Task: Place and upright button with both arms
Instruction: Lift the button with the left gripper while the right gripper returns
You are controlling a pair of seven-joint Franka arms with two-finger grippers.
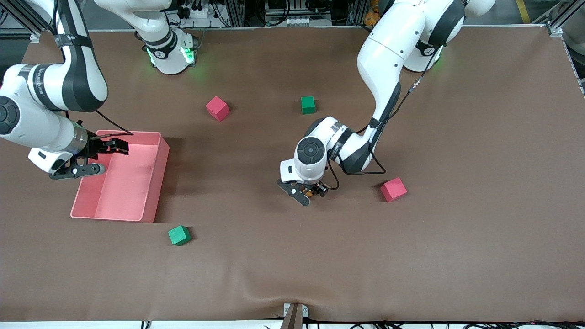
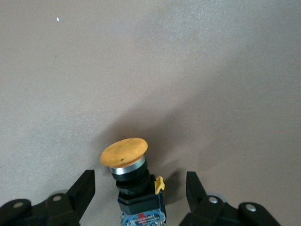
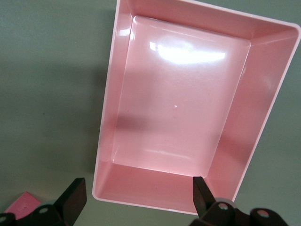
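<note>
Straddling round orange-capped button [image 2: 130, 172], left end effector [image 2: 140, 190] spread, right end effector [image 3: 136, 195] spread over glossy pink tray [image 3: 106, 117]

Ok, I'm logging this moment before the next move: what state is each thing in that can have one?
Orange-capped push-button on a black body: tilted on the brown table, between the left gripper's fingers, not gripped.
Left gripper: open, low around the button.
Right gripper: open, empty, waiting over the tray.
Pink rectangular plastic tray: upright, empty.
</note>
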